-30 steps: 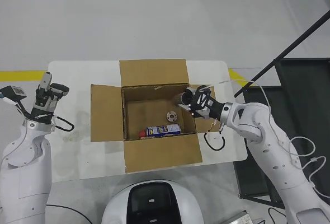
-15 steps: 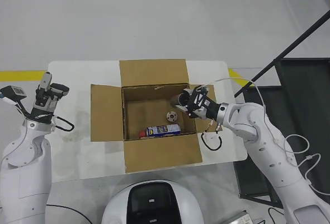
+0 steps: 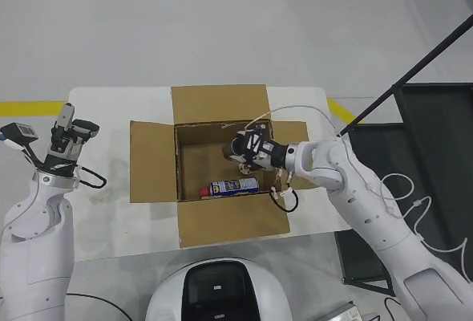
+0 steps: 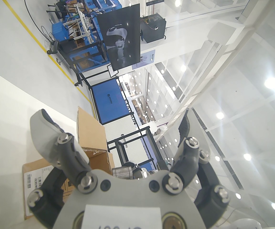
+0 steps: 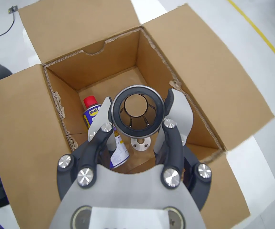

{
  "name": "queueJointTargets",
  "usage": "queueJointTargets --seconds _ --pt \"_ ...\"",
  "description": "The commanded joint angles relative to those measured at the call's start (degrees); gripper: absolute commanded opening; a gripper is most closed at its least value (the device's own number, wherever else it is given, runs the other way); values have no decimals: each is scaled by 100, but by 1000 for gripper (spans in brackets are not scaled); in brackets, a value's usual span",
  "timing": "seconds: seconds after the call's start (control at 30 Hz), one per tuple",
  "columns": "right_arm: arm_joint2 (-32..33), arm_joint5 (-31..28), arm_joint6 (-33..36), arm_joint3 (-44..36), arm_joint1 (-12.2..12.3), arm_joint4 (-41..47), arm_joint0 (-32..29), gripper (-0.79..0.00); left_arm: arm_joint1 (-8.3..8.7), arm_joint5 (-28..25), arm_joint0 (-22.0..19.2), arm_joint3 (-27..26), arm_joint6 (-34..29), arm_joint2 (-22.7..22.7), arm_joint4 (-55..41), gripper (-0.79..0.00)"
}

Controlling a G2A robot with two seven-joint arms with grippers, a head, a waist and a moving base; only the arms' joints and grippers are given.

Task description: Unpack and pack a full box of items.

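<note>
An open cardboard box (image 3: 155,163) (image 5: 199,55) stands on the white table (image 3: 108,112), all flaps folded out. My right gripper (image 3: 244,152) (image 5: 137,110) hangs over the box's inside, shut on a black hollow cylinder (image 5: 137,114) (image 3: 238,148). On the box floor lie a blue spray can with a red cap (image 3: 230,187) (image 5: 90,110) and a small round metal flange (image 3: 245,167) (image 5: 141,144). My left gripper (image 3: 72,132) (image 4: 114,129) is held up off the table's left edge, open and holding nothing, pointing away from the box.
A dark metal frame (image 3: 429,120) stands just right of the table. Bare tabletop lies left of the box and along the front edge. A yellow floor line (image 3: 20,108) runs behind the table.
My right gripper has carried the black cylinder leftward from the box's right wall to over the middle of the box. The left arm has kept still.
</note>
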Motion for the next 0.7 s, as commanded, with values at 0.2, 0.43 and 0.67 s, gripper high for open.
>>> queueJointTargets --seconds 0.2,0.43,0.67 --pt "-1794 33 -38 1790 -709 -8 1445 -785 0 0 0 0 0 0 0 0" --pt "-2443 176 -519 3086 -1204 -132 2009 -785 0 0 0 0 0 0 0 0" --pt "-2652 396 -847 3852 -1496 -235 2213 -785 0 0 0 0 0 0 0 0"
